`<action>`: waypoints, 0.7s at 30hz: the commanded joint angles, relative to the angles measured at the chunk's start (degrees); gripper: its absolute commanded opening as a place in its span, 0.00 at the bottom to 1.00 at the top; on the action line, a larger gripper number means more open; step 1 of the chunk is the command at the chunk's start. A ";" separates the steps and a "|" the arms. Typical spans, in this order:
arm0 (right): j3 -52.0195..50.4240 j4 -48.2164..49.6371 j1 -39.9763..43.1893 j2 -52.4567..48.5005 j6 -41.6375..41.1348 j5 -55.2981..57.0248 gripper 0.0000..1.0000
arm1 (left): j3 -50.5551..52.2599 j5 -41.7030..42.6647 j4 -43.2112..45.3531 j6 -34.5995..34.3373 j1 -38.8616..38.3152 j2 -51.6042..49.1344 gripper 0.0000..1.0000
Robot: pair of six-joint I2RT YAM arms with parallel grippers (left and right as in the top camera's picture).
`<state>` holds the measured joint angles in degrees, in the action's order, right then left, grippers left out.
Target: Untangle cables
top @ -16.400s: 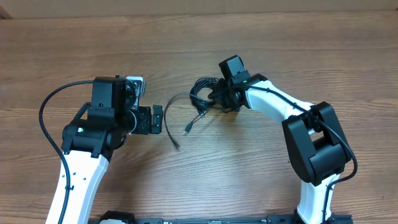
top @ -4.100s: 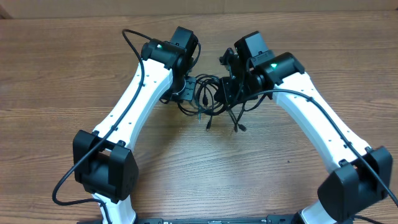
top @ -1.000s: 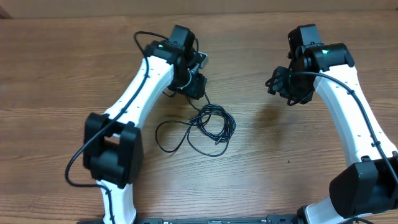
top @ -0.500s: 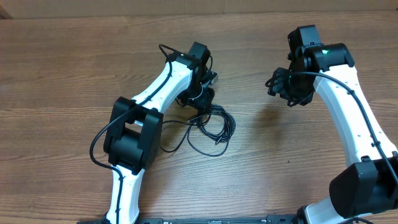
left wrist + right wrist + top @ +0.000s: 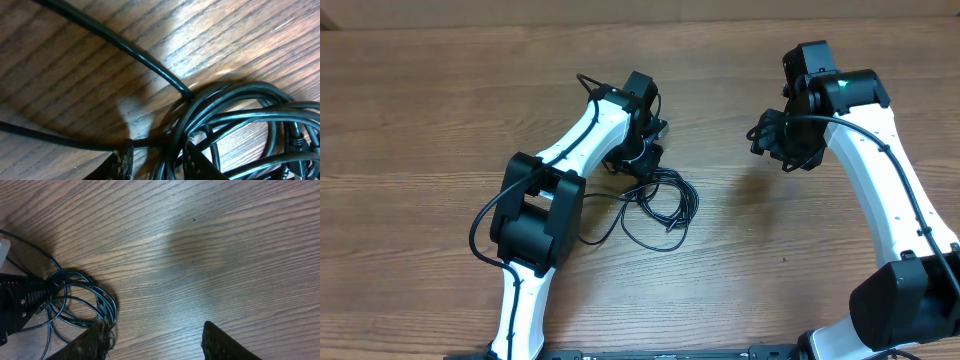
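Observation:
The cables lie as a loose black bundle of loops on the wooden table, near the centre. My left gripper is down at the bundle's upper left edge. In the left wrist view its fingertips straddle several strands of the cables; the strands lie against the right finger and a strip of wood shows beside the left one. My right gripper hangs well right of the bundle, open. In the right wrist view only bare wood lies between its fingers, and the cables sit to their left.
The left arm's own thick black wire arcs behind its wrist. One long cable strand loops out to the lower left of the bundle. The table's far edge runs along the top.
My left gripper has moved right and down onto the bundle's edge, and its jaws have narrowed around the strands. The right arm has risen and moved right.

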<state>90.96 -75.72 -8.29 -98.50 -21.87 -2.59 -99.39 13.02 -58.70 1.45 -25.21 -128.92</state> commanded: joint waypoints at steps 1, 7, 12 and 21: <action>1.75 -0.04 -0.15 1.97 -0.39 -0.09 0.57 | 1.18 -0.33 -0.20 -0.20 -0.39 -1.22 0.31; 1.75 -0.28 -0.15 1.97 -0.39 -0.09 0.57 | 3.30 -0.31 0.04 -0.22 -0.39 -1.22 0.22; 1.75 -0.28 -0.15 1.97 -0.39 -0.09 0.57 | 2.23 -0.31 -1.95 -0.42 -0.37 -0.94 0.04; 1.75 0.20 -0.17 1.97 2.62 -2.23 0.67 | -12.46 0.96 -11.47 -0.11 -0.28 5.92 0.04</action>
<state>90.96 -76.07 -8.29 -98.50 -22.09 -2.70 -105.19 13.23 -68.88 1.45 -25.21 -128.77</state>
